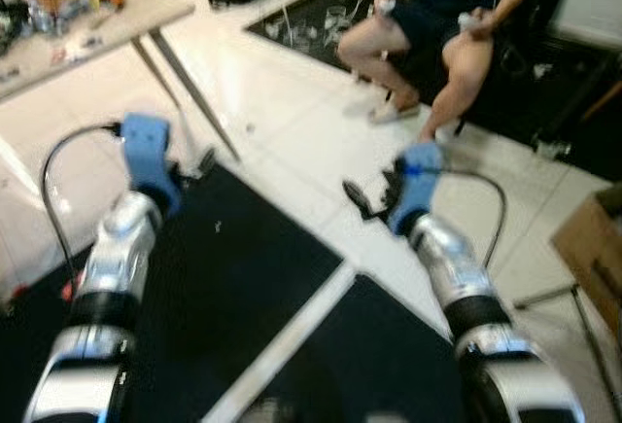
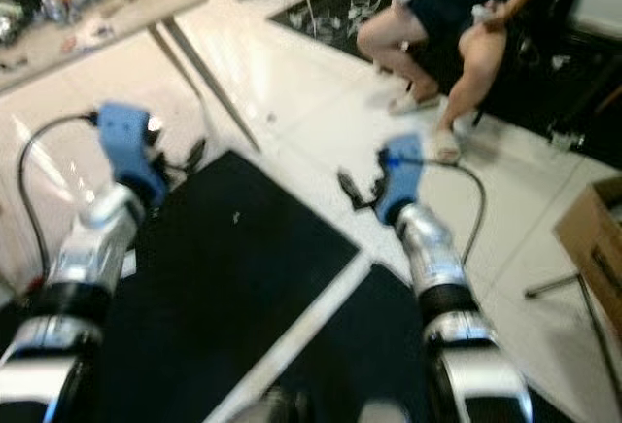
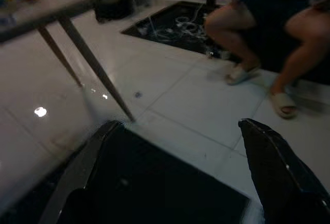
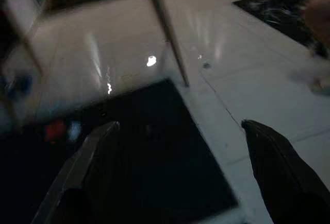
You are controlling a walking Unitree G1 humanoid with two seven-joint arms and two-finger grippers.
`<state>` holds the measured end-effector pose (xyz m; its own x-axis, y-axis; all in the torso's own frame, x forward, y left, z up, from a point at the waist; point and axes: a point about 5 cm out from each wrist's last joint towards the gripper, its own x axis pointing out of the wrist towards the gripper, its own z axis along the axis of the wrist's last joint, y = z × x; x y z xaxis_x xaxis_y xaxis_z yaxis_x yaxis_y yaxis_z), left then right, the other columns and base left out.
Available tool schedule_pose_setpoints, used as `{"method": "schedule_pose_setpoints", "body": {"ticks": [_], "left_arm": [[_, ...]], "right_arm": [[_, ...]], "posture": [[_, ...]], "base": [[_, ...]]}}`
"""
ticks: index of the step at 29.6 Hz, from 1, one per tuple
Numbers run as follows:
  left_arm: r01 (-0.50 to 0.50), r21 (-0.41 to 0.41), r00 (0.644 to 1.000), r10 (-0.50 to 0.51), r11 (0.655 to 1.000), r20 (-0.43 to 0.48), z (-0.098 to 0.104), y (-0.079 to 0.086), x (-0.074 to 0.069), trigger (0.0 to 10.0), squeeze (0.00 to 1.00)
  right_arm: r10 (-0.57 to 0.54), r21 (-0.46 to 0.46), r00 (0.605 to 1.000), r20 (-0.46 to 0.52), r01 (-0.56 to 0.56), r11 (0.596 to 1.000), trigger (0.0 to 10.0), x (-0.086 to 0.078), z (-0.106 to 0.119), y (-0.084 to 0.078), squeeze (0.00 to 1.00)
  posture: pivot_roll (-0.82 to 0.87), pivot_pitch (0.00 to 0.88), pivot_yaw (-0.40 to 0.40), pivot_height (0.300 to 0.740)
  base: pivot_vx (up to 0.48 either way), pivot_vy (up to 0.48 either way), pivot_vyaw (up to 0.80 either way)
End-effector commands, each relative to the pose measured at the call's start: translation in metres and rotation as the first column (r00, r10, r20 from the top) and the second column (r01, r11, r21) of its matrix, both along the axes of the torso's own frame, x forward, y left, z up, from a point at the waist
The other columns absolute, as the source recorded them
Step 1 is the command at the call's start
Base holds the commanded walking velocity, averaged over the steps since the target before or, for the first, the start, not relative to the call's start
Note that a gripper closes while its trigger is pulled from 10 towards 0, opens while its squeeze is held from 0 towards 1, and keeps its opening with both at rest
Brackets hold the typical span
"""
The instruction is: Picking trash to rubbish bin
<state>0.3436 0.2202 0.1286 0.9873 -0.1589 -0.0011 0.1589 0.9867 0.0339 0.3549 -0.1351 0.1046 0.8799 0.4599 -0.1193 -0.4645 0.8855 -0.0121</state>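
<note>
Trash: you have a small pale speck (image 1: 218,226) on the near black mat (image 1: 233,287); blur hides what it is.
Left hand: your left hand (image 1: 199,163) hangs over the mat's far edge, fingers spread apart, holding nothing; the wrist view shows one finger (image 3: 281,170) on each side.
Right hand: your right hand (image 1: 362,197) hovers over the white floor (image 1: 292,122) beside the mat, fingers parted, released.
Second mat: lies nearer you to the right, past a white strip.
Box: cardboard box (image 1: 591,248) on your right.
Tabletop: cluttered tabletop (image 1: 78,24) far left, thin legs slanting down.
Person: seated person (image 1: 437,24) far ahead.
</note>
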Motion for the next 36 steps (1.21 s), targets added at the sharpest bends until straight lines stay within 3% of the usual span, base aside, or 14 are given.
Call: {"method": "schedule_pose_setpoints", "body": {"ticks": [1, 6, 10, 14, 16, 19, 23, 24, 27, 31, 32, 33, 34, 36], "left_arm": [[-0.063, -0.084, 0.998, 0.065, 0.994, 0.013, -0.004, 0.005, 0.0, 10.0, 0.0], [-0.08, -0.082, 0.996, 0.083, 0.993, 0.03, -0.007, -0.006, 0.001, 10.0, 0.0], [-0.085, -0.068, 0.996, 0.087, 0.994, 0.03, -0.01, -0.008, 0.001, 10.0, 0.0], [-0.104, -0.061, 0.994, 0.106, 0.993, 0.035, -0.015, -0.002, -0.004, 10.0, 0.0], [-0.118, -0.053, 0.992, 0.12, 0.992, 0.034, -0.018, 0.003, -0.006, 10.0, 0.0], [-0.13, -0.046, 0.974, 0.136, 0.99, 0.179, 0.01, 0.011, -0.013, 10.0, 0.0], [-0.16, -0.041, 0.983, 0.163, 0.986, 0.087, -0.015, 0.012, -0.019, 10.0, 0.0], [-0.165, 0.001, 0.985, 0.165, 0.986, 0.051, -0.023, 0.011, -0.021, 10.0, 0.0], [-0.175, -0.04, 0.982, 0.177, 0.984, 0.061, -0.023, 0.012, -0.023, 10.0, 0.0], [-0.133, -0.112, 0.984, 0.145, 0.985, 0.107, -0.026, 0.0, -0.048, 10.0, 0.0], [-0.133, -0.112, 0.984, 0.145, 0.985, 0.107, -0.026, 0.0, -0.048, 10.0, 0.0], [-0.116, -0.126, 0.986, 0.129, 0.985, 0.102, -0.034, -0.013, -0.071, 10.0, 0.0], [-0.116, -0.126, 0.986, 0.129, 0.985, 0.102, -0.034, -0.013, -0.071, 10.0, 0.0], [-0.116, -0.167, 0.991, 0.125, 0.979, 0.042, -0.053, -0.041, -0.127, 10.0, 0.0]], "right_arm": [[0.007, -0.11, 1.0, -0.01, -0.009, 0.994, 10.0, 0.003, -0.002, -0.007, 0.0], [-0.002, -0.166, 0.999, 0.039, 0.008, 0.986, 10.0, 0.02, 0.024, -0.016, 0.0], [-0.058, -0.112, 0.997, 0.06, 0.064, 0.992, 10.0, 0.027, 0.035, -0.023, 0.0], [-0.142, -0.098, 0.99, 0.021, 0.143, 0.985, 10.0, 0.024, 0.021, -0.032, 0.0], [-0.178, -0.019, 0.984, 0.008, 0.178, 0.984, 10.0, 0.024, 0.022, -0.036, 0.0], [-0.158, -0.004, 0.987, 0.017, 0.158, 0.987, 10.0, 0.019, 0.016, -0.034, 0.0], [-0.142, -0.015, 0.99, 0.026, 0.142, 0.99, 10.0, 0.018, 0.014, -0.032, 0.0], [-0.14, -0.02, 0.99, 0.026, 0.14, 0.99, 10.0, 0.017, 0.013, -0.032, 0.0], [-0.147, -0.015, 0.989, 0.024, 0.148, 0.989, 10.0, 0.017, 0.012, -0.034, 0.0], [-0.134, 0.019, 0.989, 0.06, 0.133, 0.991, 10.0, 0.005, 0.005, -0.041, 0.0], [-0.134, 0.019, 0.989, 0.06, 0.133, 0.991, 10.0, 0.005, 0.005, -0.041, 0.0], [-0.101, 0.021, 0.992, 0.081, 0.099, 0.995, 10.0, -0.013, -0.005, -0.041, 0.0], [-0.101, 0.021, 0.992, 0.081, 0.099, 0.995, 10.0, -0.013, -0.005, -0.041, 0.0], [-0.073, 0.042, 0.993, 0.09, 0.07, 0.997, 10.0, -0.062, -0.023, -0.038, 0.0]], "posture": [[-0.06, 0.0, -0.05, 0.74], [-0.06, 0.0, -0.134, 0.74], [-0.06, 0.0, -0.144, 0.74], [-0.05, 0.0, -0.131, 0.74], [-0.06, 0.0, -0.102, 0.74], [-0.07, 0.0, -0.082, 0.74], [-0.07, 0.0, -0.077, 0.74], [-0.07, 0.0, -0.076, 0.74], [-0.07, 0.0, -0.072, 0.74], [-0.05, 0.0, -0.075, 0.74], [-0.05, 0.0, -0.075, 0.74], [-0.06, 0.0, -0.077, 0.74], [-0.06, 0.0, -0.077, 0.74], [-0.07, 0.0, -0.074, 0.74]], "base": [[0.0, 0.0, 0.62], [0.0, 0.0, 0.63], [0.0, 0.0, 0.59], [0.0, 0.0, 0.1], [0.0, 0.0, 0.0], [0.0, 0.0, 0.0], [0.0, 0.0, 0.0], [0.0, 0.0, 0.0], [0.0, 0.0, 0.0], [0.0, 0.0, 0.0], [0.0, 0.0, 0.0], [0.0, 0.0, 0.0], [0.0, 0.0, 0.0], [0.0, 0.0, 0.0]]}}
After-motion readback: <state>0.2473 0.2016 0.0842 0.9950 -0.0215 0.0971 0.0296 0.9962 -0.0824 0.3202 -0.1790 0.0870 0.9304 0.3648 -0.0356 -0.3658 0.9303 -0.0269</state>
